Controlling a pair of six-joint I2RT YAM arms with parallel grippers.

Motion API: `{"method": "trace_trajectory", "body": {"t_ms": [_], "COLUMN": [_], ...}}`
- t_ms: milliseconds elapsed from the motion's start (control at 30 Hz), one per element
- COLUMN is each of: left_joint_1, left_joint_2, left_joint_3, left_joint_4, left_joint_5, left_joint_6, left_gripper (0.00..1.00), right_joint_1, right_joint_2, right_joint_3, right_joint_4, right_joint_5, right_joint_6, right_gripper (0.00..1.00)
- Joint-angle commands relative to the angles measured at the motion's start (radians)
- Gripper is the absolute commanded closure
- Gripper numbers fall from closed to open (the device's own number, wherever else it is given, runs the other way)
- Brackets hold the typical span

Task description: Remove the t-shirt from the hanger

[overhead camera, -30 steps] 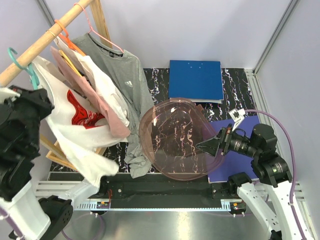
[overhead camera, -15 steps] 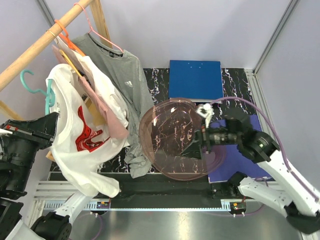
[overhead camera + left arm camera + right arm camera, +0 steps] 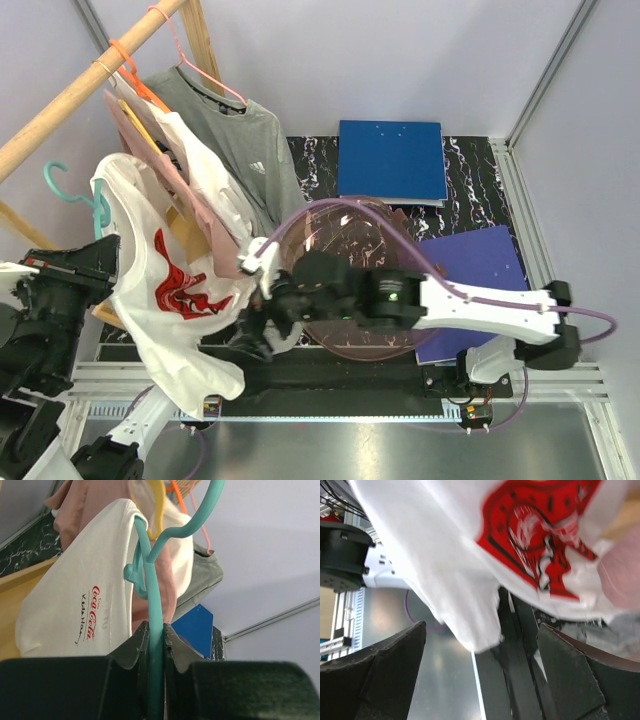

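The teal hanger [image 3: 78, 190] is already off the wooden rail [image 3: 80, 95] and hangs in the air to the left of the rack, near the other garments. The left gripper [image 3: 155, 629] is clenched on its lower stem, the two fingers pressed flat against the plastic on either side. The white t-shirt [image 3: 165, 300] with the red Coca-Cola print is still on it. In the left wrist view the neck band sits over the hanger's shoulder, and the body of the shirt drapes down toward the near edge of the table.

The right arm reaches far across to the left, and the right gripper [image 3: 481, 626] is at the shirt's lower hem with its jaws spread wide and holding nothing. The right wrist view is blurred, so the hem appears to hang just ahead of the fingers rather than between them, though I cannot be sure of that.

As a judgement, the task is about half done. The hanger has been lifted free and is held steady, but the shirt has not been gripped or pulled. What remains is to close on the fabric, draw it down and off the hanger's shoulder, and set it aside.
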Motion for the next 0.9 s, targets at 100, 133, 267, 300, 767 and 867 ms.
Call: {"method": "trace_trajectory", "body": {"t_ms": [100,133,267,300,767,867], "left_joint_1": [0.002,0.002,0.001,0.002,0.001,0.001], "left_joint_2": [-0.022,-0.022,-0.032,-0.032,-0.074,-0.086], "left_joint_3": [-0.057,-0.061,-0.088,-0.092,-0.175,-0.204], "left_joint_4": [0.120,0.122,0.128,0.128,0.225,0.252], "left_joint_5": [-0.063,-0.060,-0.066,-0.071,-0.138,-0.196], "left_joint_6": [-0.062,-0.071,-0.068,-0.063,-0.023,0.006], "left_gripper": [1.00,1.00,1.00,1.00,1.00,1.00], "right_joint_1": [0.091,0.095,0.114,0.123,0.175,0.215], "right_joint_2": [0.244,0.268,0.373,0.376,0.274,0.197], "right_joint_3": [0.289,0.313,0.388,0.382,0.171,0.071], "right_joint_4": [0.161,0.167,0.167,0.180,0.250,0.255], "right_joint_5": [0.091,0.081,0.016,0.019,0.143,0.189], "right_joint_6": [-0.083,-0.077,-0.060,-0.064,0.017,0.031], "right_gripper": [0.00,0.00,0.00,0.00,1.00,1.00]}}
